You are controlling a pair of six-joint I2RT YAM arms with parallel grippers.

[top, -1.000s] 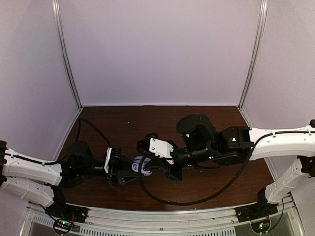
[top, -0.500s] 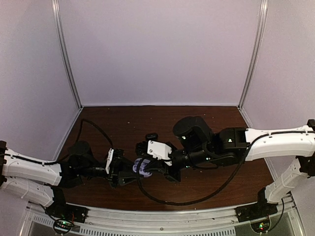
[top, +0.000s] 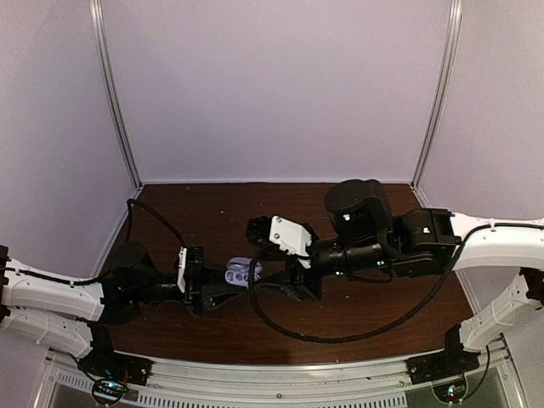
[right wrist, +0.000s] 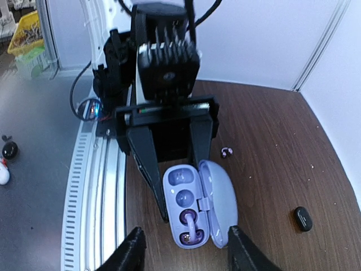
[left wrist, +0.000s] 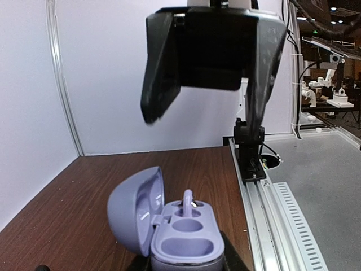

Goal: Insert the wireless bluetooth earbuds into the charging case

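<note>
The charging case (right wrist: 186,206) lies open, its lid (right wrist: 219,203) swung to one side. My left gripper (left wrist: 183,264) is shut on the charging case (left wrist: 183,240), with its black fingers (right wrist: 145,164) along the case's sides. One of the wireless bluetooth earbuds (right wrist: 192,224) arches up out of the wells at the case's far end (left wrist: 188,202). A second earbud (right wrist: 227,152) lies on the table beside the left gripper. My right gripper (right wrist: 186,254) hangs open above the case with nothing between its fingers (left wrist: 161,68). From the top view the case (top: 242,272) sits between both grippers.
A small black oval object (right wrist: 303,218) lies on the brown table (right wrist: 271,169) to the side of the case. The metal rail (right wrist: 90,186) at the table's near edge runs behind the left arm. White walls enclose the table on three sides.
My right gripper has opened, leaving the earbud in the case, and has lifted and drawn back to the right. The left gripper still holds the case, shifted slightly.
</note>
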